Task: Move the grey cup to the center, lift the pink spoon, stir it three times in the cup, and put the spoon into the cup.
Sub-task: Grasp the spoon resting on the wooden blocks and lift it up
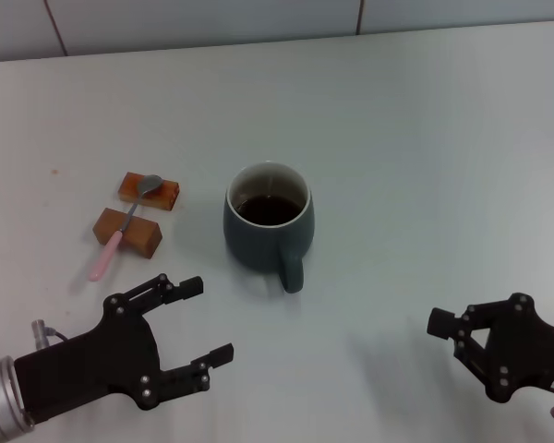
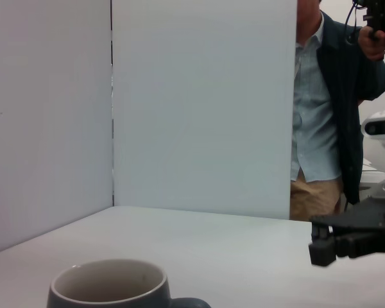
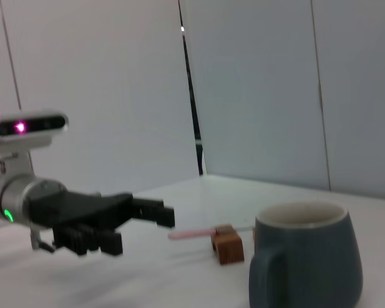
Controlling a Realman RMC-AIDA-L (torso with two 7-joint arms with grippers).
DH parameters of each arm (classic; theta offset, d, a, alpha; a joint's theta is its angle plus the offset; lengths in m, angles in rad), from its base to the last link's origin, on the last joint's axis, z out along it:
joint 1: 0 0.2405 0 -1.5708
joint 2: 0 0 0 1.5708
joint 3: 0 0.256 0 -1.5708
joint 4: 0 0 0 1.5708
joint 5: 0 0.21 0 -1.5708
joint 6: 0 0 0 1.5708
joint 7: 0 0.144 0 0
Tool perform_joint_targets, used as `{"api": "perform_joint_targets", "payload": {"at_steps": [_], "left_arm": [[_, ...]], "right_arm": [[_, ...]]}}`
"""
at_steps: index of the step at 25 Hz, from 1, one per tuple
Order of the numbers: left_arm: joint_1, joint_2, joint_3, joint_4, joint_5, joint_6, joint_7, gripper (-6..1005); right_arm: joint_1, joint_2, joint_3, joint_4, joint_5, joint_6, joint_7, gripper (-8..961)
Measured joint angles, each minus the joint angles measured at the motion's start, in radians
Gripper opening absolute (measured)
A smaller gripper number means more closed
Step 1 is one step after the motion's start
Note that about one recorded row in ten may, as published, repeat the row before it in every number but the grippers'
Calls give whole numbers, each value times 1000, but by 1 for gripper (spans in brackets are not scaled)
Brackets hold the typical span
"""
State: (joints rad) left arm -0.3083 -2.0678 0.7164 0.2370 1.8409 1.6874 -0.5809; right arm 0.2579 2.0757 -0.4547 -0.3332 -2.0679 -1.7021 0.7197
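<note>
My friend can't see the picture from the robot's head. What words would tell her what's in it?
A grey cup with dark liquid inside stands mid-table, its handle toward the robot. To its left, a pink spoon lies across two wooden blocks. The left claw is open below the spoon, and the right claw sits at the lower right.

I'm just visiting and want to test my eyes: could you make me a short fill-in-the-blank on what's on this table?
1. The spoon rests across two wooden ____.
2. The cup holds a dark ____.
3. The cup's handle points ____ the robot.
4. The left gripper is ____, near the table's front edge; the right gripper sits at the other side.

Missing words: blocks; liquid; toward; open
</note>
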Motion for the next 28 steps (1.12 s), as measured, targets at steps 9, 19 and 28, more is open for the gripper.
{"api": "perform_joint_targets", "payload": {"at_steps": [9,19,28], "left_arm": [[0,-1,0,-11,-1,0,4,809],[0,-2,0,-13,-2,1,3,810],[-1,-2,0,-13,-2,3,1,810]], "right_arm": [[12,-1,-1,0,-46,18,17,2],[16,1,-2,15,-50,51,18,309],[15,1,-2,18,-50,52,17,537]]}}
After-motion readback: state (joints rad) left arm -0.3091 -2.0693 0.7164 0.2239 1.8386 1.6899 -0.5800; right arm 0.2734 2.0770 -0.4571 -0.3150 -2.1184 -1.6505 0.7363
